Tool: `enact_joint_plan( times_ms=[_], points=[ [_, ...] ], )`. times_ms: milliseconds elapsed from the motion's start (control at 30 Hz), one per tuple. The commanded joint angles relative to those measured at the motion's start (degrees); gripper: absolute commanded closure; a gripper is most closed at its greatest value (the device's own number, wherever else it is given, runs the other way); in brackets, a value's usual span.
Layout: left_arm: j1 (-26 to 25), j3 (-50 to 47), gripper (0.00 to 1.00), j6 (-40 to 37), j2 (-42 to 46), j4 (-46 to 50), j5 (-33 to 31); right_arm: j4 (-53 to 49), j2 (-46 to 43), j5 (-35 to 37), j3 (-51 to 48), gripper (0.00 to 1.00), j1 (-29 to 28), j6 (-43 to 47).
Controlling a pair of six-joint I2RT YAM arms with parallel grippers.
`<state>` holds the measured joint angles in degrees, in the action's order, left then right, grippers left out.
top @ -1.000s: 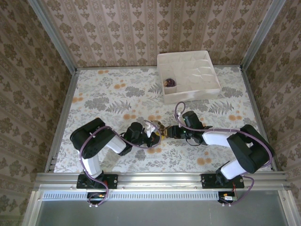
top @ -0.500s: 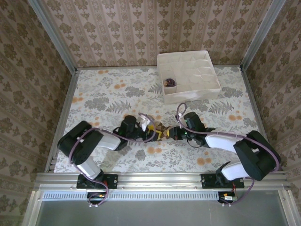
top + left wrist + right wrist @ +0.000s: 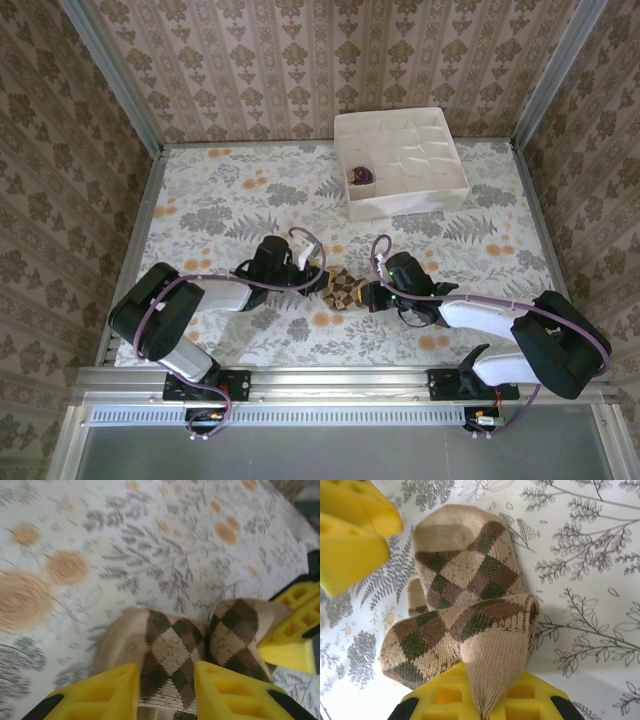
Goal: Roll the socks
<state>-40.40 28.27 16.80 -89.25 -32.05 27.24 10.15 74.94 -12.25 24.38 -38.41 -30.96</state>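
Wallpapered walls close in three sides of the table (image 3: 220,190), and metal rails line its left, right and near edges. Near the far right corner stands the box (image 3: 410,205), with a purple sock (image 3: 360,175) balled in a cell on its left side. Bare floral cloth lies open across the far left, and between box and arms. The argyle sock (image 3: 343,290) lies mid-table, nearer the front rail and well clear of both side rails. From the left, the left gripper (image 3: 166,672) stands part-way closed, just off the sock with nothing between its fingers. From the right, the right gripper (image 3: 480,690) is clamped tight on the ribbed cuff end, which folds over the sock's body
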Motion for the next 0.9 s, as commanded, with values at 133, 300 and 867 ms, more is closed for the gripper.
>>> enact_joint_plan(
  times_ms=[133, 300, 867],
  points=[
    [-5.59, -6.38, 0.55, -11.37, 5.54, -10.72, -6.6, -7.99, -0.28, 3.37, 2.28, 1.0, -1.31, 2.51],
    [-12.1, -5.75, 0.41, -25.08, 11.18, -2.23, -9.39, -10.05, -0.58, 3.9, 3.13, 1.0, -1.31, 3.01],
    [-20.85, 4.15, 0.39, -32.62, -1.62, 5.95, -18.84, -11.42, -3.77, 2.9, 1.91, 1.0, -1.31, 2.36]
  ],
)
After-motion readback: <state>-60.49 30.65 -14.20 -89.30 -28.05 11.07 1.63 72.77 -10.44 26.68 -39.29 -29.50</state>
